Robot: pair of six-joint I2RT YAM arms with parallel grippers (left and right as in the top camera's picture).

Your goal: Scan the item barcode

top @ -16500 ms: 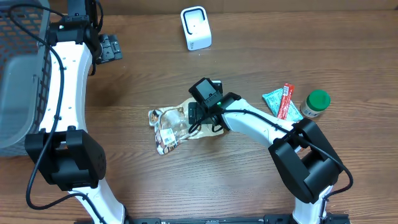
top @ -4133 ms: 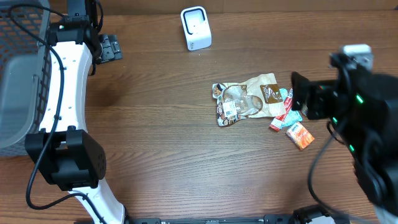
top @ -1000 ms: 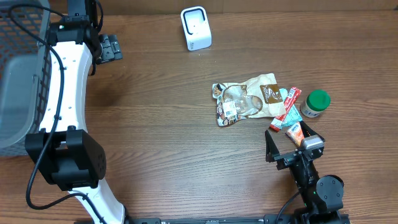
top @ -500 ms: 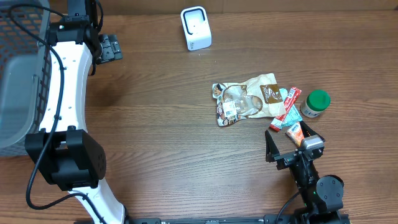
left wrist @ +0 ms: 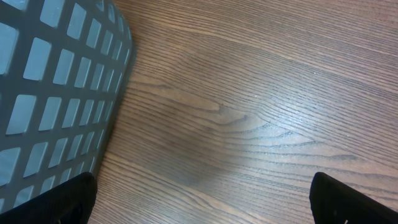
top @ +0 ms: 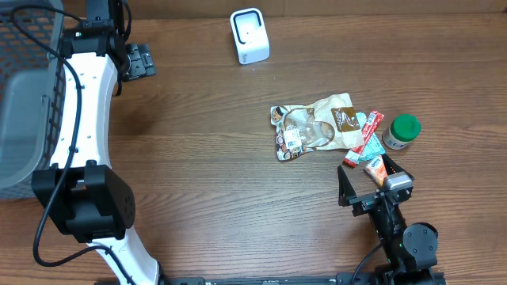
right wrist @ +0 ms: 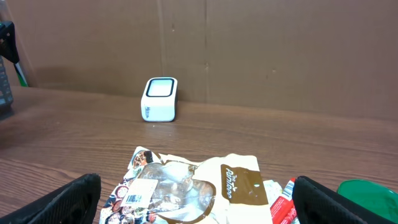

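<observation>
Brown wood of the table (top: 238,198) lies bare between the item and the reader, and that gap says most about progress. The snack bag (top: 313,128) lies flat, right of centre, touching a red packet (top: 366,136) on its right side, with a green-lidded jar (top: 402,131) just beyond and an orange packet (top: 379,170) a little nearer. A white barcode label (top: 295,141) shows on the bag's near-left part, facing up. The white scanner (top: 249,36) stands at the far edge, well apart from the bag and left of it.

Neither arm has anything in hand. The right gripper (top: 369,190) sits folded back at the near right by its base, jaws spread wide and empty — its wrist view looks over the bag toward the scanner. The left gripper (top: 139,60) hangs at the far left beside the grey basket (top: 24,119), jaws likewise spread with only table between them.

As things lie, no scan is under way: the bag is not lifted, not turned and not near the reader's window. The pictures cannot settle whether a reading has been registered. If none has, the whole job is left — grasp the bag, carry it across to the scanner and hold the label to the window.
</observation>
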